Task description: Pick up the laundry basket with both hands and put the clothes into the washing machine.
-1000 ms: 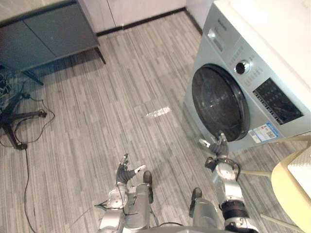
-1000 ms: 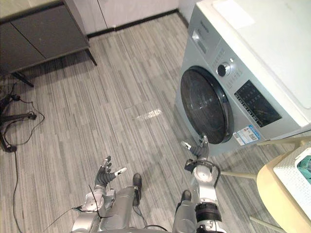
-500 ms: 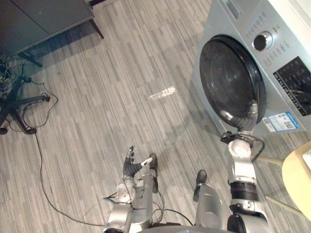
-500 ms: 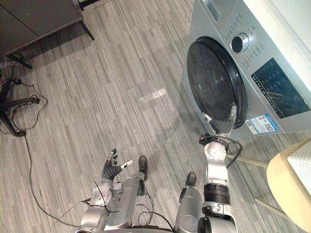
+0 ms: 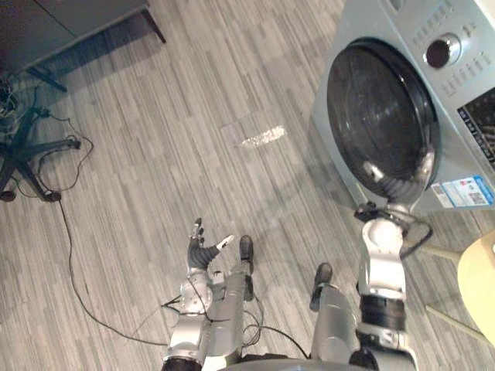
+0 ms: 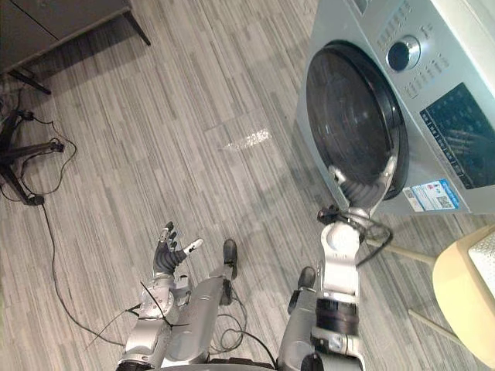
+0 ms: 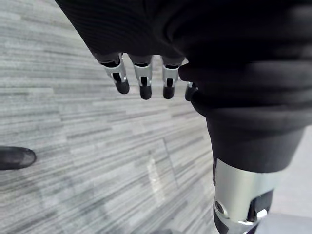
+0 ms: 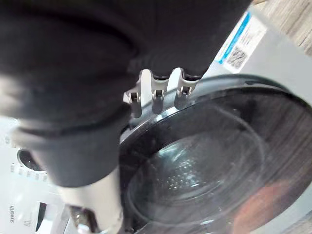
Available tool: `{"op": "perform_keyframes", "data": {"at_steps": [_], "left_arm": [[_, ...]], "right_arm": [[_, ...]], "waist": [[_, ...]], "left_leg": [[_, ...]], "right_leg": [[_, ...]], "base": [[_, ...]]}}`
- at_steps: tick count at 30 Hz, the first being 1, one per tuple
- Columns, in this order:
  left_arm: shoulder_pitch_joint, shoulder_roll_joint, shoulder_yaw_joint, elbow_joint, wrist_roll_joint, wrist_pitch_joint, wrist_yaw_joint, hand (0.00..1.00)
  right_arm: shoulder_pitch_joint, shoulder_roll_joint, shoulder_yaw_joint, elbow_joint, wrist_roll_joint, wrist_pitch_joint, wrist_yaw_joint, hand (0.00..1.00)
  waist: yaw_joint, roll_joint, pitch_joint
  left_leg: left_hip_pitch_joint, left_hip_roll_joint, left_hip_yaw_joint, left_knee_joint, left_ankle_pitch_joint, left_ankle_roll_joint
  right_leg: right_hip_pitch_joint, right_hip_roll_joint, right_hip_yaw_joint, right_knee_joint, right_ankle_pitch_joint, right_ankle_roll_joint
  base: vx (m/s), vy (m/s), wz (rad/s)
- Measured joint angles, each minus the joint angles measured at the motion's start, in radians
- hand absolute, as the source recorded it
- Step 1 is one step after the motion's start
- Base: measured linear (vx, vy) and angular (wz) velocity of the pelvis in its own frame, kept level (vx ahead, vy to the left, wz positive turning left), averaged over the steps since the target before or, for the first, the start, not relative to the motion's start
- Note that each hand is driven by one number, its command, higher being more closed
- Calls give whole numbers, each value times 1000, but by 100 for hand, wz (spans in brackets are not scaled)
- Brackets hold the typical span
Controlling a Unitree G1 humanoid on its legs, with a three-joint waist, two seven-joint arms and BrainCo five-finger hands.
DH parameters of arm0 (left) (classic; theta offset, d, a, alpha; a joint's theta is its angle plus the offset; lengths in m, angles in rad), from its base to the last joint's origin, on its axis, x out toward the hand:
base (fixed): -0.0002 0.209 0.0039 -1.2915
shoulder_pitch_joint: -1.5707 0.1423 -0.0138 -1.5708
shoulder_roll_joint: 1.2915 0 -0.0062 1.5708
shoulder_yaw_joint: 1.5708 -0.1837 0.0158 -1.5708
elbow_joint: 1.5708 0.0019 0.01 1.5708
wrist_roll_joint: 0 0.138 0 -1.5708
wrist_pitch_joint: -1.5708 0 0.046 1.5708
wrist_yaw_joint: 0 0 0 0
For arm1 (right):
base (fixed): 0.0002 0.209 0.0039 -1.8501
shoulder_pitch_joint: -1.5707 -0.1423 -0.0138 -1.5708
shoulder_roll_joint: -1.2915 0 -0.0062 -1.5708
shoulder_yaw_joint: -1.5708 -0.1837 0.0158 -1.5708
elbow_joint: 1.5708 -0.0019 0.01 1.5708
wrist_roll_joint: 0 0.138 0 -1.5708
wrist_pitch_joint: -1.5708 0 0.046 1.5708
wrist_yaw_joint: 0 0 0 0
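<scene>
The silver washing machine (image 5: 464,93) stands at the right, its round dark glass door (image 5: 379,108) closed. My right hand (image 5: 393,188) is raised against the door's lower rim, fingers spread and pointing up; in the right wrist view its fingers (image 8: 158,92) lie on the rim of the door (image 8: 204,161). My left hand (image 5: 203,251) hangs low over the wooden floor at the lower left, its fingers (image 7: 144,80) straight and holding nothing. A corner of the white laundry basket (image 6: 489,259) shows at the right edge, on a pale round table (image 6: 464,290).
A dark cabinet (image 5: 69,15) on legs stands at the top left. A black chair base (image 5: 23,158) with loose cables sits at the left edge. Grey striped floor (image 5: 193,131) lies open between the cabinet and the machine.
The camera has moved nearer the machine. My right hand has risen a little and moved forward to the door's lower rim. The left hand has stayed low and open.
</scene>
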Motion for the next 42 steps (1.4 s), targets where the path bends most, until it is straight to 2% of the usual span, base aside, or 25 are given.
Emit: {"op": "perform_keyframes", "data": {"at_steps": [5,8,11,15,18,20,23,29,33,34,35,36,37,39,40,41,42], "left_arm": [[-40,2,-16,5,-4,-15,0,0],[-62,2,-41,5,-11,-23,-1,0],[-74,3,-67,5,-21,-30,-4,0],[-74,-3,-50,6,-21,-28,-2,0],[-73,-4,-35,6,-21,-27,-1,0],[-71,-4,-30,5,-20,-27,-1,0],[-71,-2,-14,6,-19,-27,-4,0],[-71,-2,-3,9,-18,-27,-5,0],[-71,-1,-3,10,-18,-27,-7,0],[-71,-1,-2,9,-18,-27,-10,0],[-71,-1,-2,9,-18,-27,-13,0],[-71,-1,-1,7,-18,-27,-28,0],[-70,0,-1,2,-18,-27,-32,0],[-70,10,2,2,-18,-27,-44,0],[-75,24,-5,-3,-18,-27,-61,0],[-74,26,-6,-12,-18,-27,-69,0],[-74,26,-6,-31,-19,-29,-73,0]], "right_arm": [[-209,-150,-108,131,33,34,-37,0],[-235,-166,-121,142,53,29,-46,0],[-271,-198,-143,167,85,59,-43,0],[-247,-193,-163,132,88,78,-44,0],[-88,-144,-103,-54,85,73,-48,0],[37,-87,-43,-148,70,62,-47,0],[141,-42,0,-178,55,35,-32,0],[190,-32,27,-178,50,7,-8,0],[198,-31,112,-139,138,-51,67,0],[185,-32,143,-62,220,-87,115,0],[169,-35,151,-15,261,-101,141,0],[128,-41,162,99,358,-113,195,0],[104,-38,161,175,438,-144,213,0],[97,-43,150,218,525,-183,260,0],[54,-92,146,336,589,-196,326,0],[24,-124,146,398,612,-198,348,0],[-54,-176,149,526,645,-178,405,0]], "waist": [[4,9,5],[4,15,8],[3,30,12],[0,35,14],[-2,34,14],[-17,33,15],[-42,28,18],[-51,26,19],[-51,26,19],[-51,24,18],[-51,24,18],[-48,24,18],[-46,24,18],[-52,13,13],[-52,3,8],[-51,3,8],[-45,4,9]], "left_leg": [[-18,-11,7,-46,36,16],[-19,-11,13,-77,56,5],[-19,-11,21,-104,72,9],[-19,-14,31,-136,90,9],[-13,-14,46,-138,89,9],[-1,-13,72,-139,88,9],[9,-6,100,-129,66,21],[6,25,170,-60,14,39],[-3,47,174,-36,4,31],[-6,51,173,-31,4,32],[-6,52,173,-31,4,32],[-6,52,172,-31,4,32],[-5,52,172,-31,5,32],[-1,52,174,-31,5,32],[6,52,173,-31,5,31],[8,52,173,-31,5,31],[9,52,172,-33,12,22]], "right_leg": [[-46,-7,6,7,2,1],[-64,-6,12,4,10,1],[-71,-3,20,-14,25,3],[-85,-3,27,-26,35,7],[-85,-5,28,-25,35,8],[-82,-7,34,-25,36,11],[-82,-4,50,-24,38,13],[-85,11,86,-30,44,13],[-85,27,84,-34,45,12],[-85,30,80,-36,45,11],[-85,31,79,-36,45,11],[-85,31,76,-36,45,11],[-84,31,76,-36,45,11],[-83,31,76,-35,47,9],[-80,31,80,-34,47,8],[-79,31,80,-33,48,7],[-80,31,80,-32,48,7]], "base": [[-1,-2,-2],[20,-11,-3],[11,-2,-6],[14,-1,-5],[37,-7,-6],[36,-6,-13],[12,-2,-20],[11,-4,-26],[60,-25,-9],[75,-21,-3],[74,-13,-1],[84,-6,1],[81,-2,1],[46,3,-6],[16,4,-9],[-12,6,-6],[-36,6,1]]}}
